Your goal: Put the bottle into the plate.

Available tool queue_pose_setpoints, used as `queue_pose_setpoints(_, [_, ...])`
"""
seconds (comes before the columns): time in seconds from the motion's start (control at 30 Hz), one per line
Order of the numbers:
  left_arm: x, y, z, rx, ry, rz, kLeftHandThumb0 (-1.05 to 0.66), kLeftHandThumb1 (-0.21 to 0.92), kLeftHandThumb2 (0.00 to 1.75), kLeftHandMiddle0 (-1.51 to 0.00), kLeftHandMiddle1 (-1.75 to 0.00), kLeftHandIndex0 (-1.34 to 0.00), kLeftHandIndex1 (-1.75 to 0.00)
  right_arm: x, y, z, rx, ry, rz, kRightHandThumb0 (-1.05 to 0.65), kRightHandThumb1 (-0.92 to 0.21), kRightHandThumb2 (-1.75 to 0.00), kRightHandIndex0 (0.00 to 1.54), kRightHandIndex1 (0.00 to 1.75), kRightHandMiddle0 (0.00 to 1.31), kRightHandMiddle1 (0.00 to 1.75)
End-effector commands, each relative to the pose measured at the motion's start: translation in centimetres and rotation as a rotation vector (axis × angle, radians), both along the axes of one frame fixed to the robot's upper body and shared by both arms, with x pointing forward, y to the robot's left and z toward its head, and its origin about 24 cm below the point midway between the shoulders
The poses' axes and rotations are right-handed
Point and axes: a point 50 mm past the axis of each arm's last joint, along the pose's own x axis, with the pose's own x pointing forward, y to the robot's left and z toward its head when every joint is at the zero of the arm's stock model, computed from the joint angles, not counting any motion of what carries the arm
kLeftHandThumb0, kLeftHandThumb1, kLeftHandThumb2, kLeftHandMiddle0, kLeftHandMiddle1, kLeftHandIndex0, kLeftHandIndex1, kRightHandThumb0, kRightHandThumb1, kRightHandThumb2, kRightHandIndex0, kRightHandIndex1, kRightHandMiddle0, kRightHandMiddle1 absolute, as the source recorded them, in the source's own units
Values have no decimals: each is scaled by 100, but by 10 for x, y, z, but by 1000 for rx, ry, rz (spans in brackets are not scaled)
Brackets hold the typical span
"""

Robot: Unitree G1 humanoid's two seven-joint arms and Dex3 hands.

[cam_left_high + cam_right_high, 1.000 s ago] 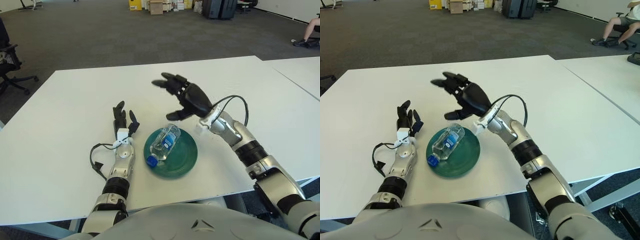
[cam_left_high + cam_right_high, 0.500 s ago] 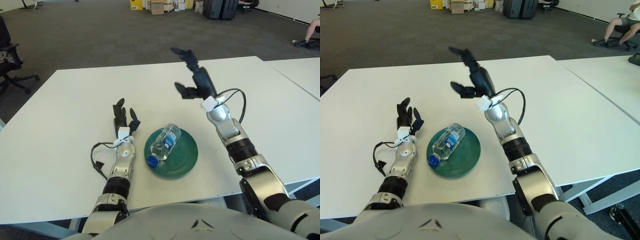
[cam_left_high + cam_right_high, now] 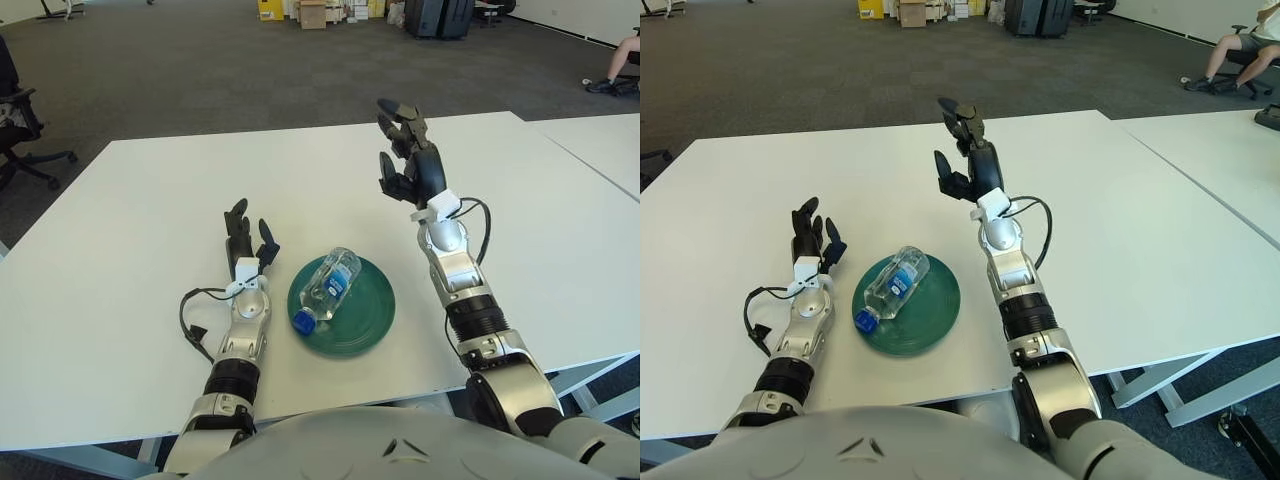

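Room: a large open hall with dark carpet; boxes and dark cases stand at the far wall, and a second white table is at the right.
Surface: a white table (image 3: pixel 130 200); the things lie near its front edge, about in the middle between the left and right edges.
Left hand: the left hand (image 3: pixel 246 240) shows just to the left of the plate, fingers stretched out and a little spread, holding nothing. I cannot tell if it touches the table.
Plate: a dark green round plate (image 3: pixel 366 310), flat on the table near the front edge.
Bottle: a small clear plastic bottle (image 3: pixel 328 286) with a blue cap lies on its side inside the plate, the cap toward the front edge and the bottom toward the far edge. It seems to rest fully in the plate, so I judge the task as done.
Handling: the bottle is probably light, with thin walls that give under pressure, smooth and a bit slippery; being round, it may roll in the plate. It is not fragile. If it must be taken again, the best place is across the middle of the body, with gentle force.
Right hand: the right hand (image 3: pixel 408 155) is lifted above the table, toward the far edge and right of the plate, well apart from the bottle. Its fingers are loosely open, pointing up, and it holds and touches nothing.
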Motion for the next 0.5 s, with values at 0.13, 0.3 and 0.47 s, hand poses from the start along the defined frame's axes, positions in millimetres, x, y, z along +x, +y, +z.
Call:
queue_pose_setpoints(0.13, [0,2,3,10,-10,-9,-82,92,91,-37,-1,0,-78,3,-4,2,84,51,-14,-61,-92,-80,32,3,0,71])
queue_pose_setpoints(0.3, [0,2,3,8,-15,-4,-81,92,90,-37,-1,0,-78,-2,-12,-11,130,173,42,-62,-92,-80,39,7,0,71])
queue_pose_setpoints(0.47, [0,3,3,11,-13,-2,-81,92,90,-37,0,0,-78,-3,-24,-30,137,243,40,-62,-92,-79,44,10,0,71])
